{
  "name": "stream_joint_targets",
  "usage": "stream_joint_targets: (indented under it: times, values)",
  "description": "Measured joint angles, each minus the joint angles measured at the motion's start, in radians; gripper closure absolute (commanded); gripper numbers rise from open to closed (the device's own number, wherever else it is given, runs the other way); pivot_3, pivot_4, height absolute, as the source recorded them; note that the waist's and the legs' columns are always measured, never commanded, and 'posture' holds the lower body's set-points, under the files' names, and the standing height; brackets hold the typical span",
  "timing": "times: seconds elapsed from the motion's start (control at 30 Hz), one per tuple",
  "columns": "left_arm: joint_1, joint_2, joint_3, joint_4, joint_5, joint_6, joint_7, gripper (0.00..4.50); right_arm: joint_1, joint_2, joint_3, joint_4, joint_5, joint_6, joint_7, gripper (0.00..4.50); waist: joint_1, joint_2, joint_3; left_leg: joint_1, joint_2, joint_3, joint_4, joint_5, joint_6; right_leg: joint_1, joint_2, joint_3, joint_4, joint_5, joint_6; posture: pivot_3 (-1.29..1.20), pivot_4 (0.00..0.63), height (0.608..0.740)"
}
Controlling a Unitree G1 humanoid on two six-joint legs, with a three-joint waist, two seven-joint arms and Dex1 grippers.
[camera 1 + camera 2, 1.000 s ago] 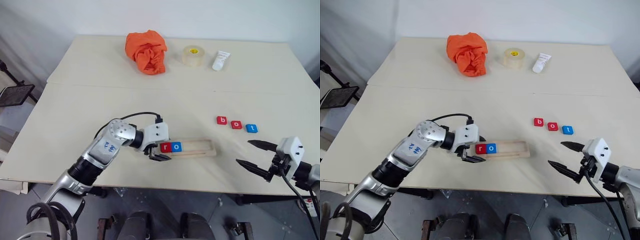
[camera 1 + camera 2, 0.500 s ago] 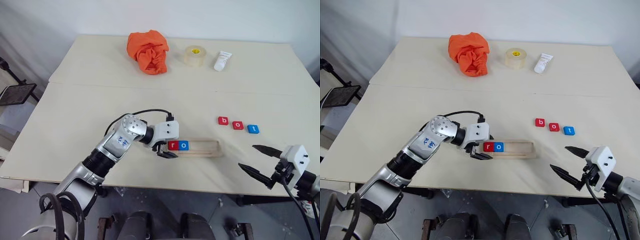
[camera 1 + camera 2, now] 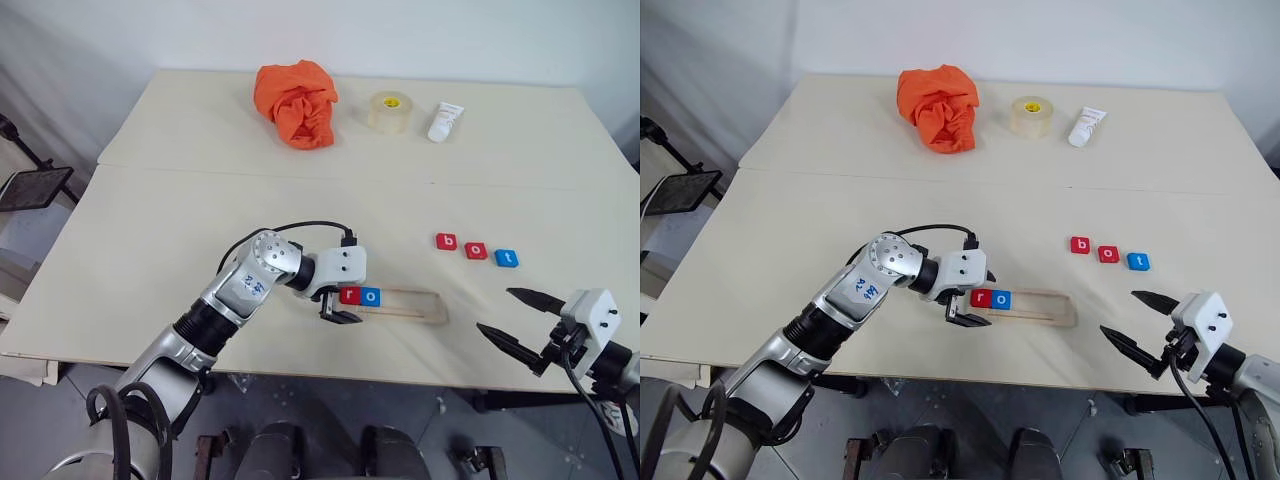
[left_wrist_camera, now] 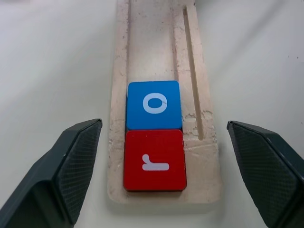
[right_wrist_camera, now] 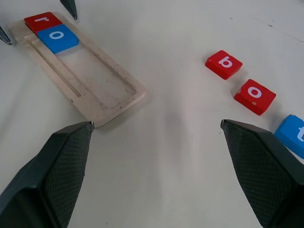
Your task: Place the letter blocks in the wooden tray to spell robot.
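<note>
The wooden tray [image 3: 405, 305] lies near the table's front edge. A red r block [image 4: 154, 160] and a blue o block [image 4: 153, 105] sit side by side at its left end. My left gripper [image 3: 338, 306] is open, with its fingers on either side of that end and clear gaps to the tray's sides. Three loose letter blocks lie in a row to the right of the tray and farther back: a red b [image 3: 445, 241], a red o [image 3: 476, 250] and a blue t [image 3: 506, 258]. My right gripper [image 3: 497, 310] hangs open and empty in front of them, off the tray's right end.
At the back of the table are a crumpled orange cloth [image 3: 295, 100], a roll of tape [image 3: 388, 112] and a white tube [image 3: 442, 121]. A seam [image 3: 250, 174] runs across the tabletop. The table's front edge [image 3: 300, 366] runs close in front of the tray.
The tray with its two blocks has slid a little to the right, and my left gripper has stayed at its left end. The right gripper has kept its place, still open.
</note>
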Motion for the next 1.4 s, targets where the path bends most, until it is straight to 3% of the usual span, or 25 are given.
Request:
stream_joint_targets:
  times: [0.3, 0.53, 0.6, 0.87, 1.4]
  values:
    - [0.239, 0.104, 0.258, -0.175, -0.166, -0.104, -0.011, 0.02, -0.060, 0.003, -0.011, -0.004, 0.000, 0.088, -0.110, 0.00, -0.004, 0.001, 0.000, 0.000, 0.001, -0.001, 0.003, 0.000, 0.000, 0.001, 0.000, 0.000, 0.002, 0.000, 0.000, 0.00, 0.150, 0.740]
    - [0.477, 0.086, 0.454, -0.219, -0.329, -0.278, -0.006, 0.02, -0.145, 0.002, -0.052, 0.036, 0.032, 0.227, -0.238, 0.00, -0.004, 0.001, 0.000, 0.000, 0.000, -0.004, 0.004, -0.001, 0.000, 0.001, -0.001, 0.000, 0.002, 0.000, 0.000, 0.00, 0.150, 0.740]
    - [0.537, 0.039, 0.505, -0.197, -0.413, -0.354, -0.045, 0.02, -0.185, -0.018, -0.045, 0.102, 0.033, 0.256, -0.220, 0.00, -0.004, 0.001, -0.001, 0.000, 0.000, -0.003, 0.005, -0.001, 0.000, 0.001, -0.001, 0.000, 0.002, 0.000, 0.000, 0.00, 0.150, 0.740]
    - [0.540, 0.030, 0.516, -0.049, -0.434, -0.576, -0.118, 0.02, -0.248, -0.083, -0.022, 0.199, 0.021, 0.262, -0.124, 0.00, -0.003, 0.002, -0.001, -0.001, 0.000, -0.003, 0.006, -0.001, 0.001, 0.002, -0.001, -0.001, 0.003, 0.000, 0.000, 0.00, 0.150, 0.740]
    - [0.492, 0.052, 0.534, 0.117, -0.460, -0.676, -0.228, 0.02, -0.212, -0.114, -0.007, 0.139, 0.027, 0.267, -0.052, 0.00, -0.004, 0.002, -0.001, -0.001, 0.000, -0.002, 0.007, -0.001, 0.001, 0.001, -0.001, -0.001, 0.003, 0.000, 0.000, 0.00, 0.150, 0.740]
